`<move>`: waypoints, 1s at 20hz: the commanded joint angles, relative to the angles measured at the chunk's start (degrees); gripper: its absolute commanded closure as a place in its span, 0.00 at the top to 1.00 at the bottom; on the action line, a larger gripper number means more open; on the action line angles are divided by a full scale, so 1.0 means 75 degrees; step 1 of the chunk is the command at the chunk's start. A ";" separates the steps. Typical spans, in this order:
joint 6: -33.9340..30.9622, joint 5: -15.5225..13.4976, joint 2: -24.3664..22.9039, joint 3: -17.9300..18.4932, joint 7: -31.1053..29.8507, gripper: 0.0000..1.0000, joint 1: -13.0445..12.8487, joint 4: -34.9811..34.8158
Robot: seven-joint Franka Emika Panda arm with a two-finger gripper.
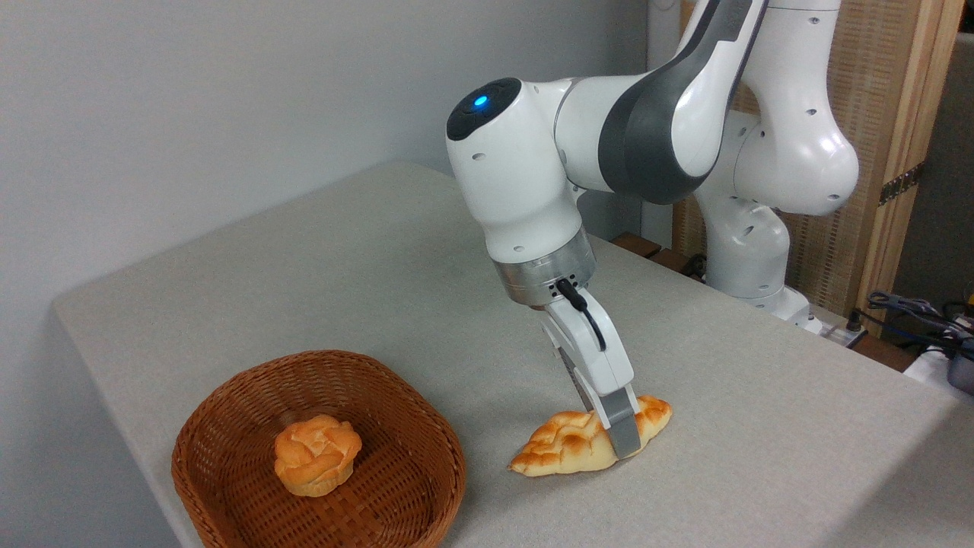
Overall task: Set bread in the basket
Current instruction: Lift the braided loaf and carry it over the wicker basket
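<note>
While the long braided yellow-orange bread (567, 445) lies right of the brown wicker basket (228, 411), the gripper (612, 426) fingers straddle it, still closing.

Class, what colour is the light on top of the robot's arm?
Blue; the light glows on the dark cap in the camera view.

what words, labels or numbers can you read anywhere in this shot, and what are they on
None: no word, number or brand can be read anywhere in the picture.
The robot arm carries only a blue light on its dark cap, no lettering.
The gripper, the bread, the bun, the basket and the table bear no print.
The clutter at the right edge is too small to show any label.
</note>
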 commanded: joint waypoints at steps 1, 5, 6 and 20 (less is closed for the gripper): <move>0.0100 0.0018 0.0080 0.0099 0.0163 0.35 -0.0026 -0.0078; 0.0007 0.0006 0.0068 0.0099 0.0175 0.35 -0.0049 -0.0031; -0.0075 0.0006 0.0057 0.0099 0.0198 0.33 -0.0049 0.0004; -0.2994 -0.2558 0.1894 0.0017 0.0117 0.33 -0.0166 0.5425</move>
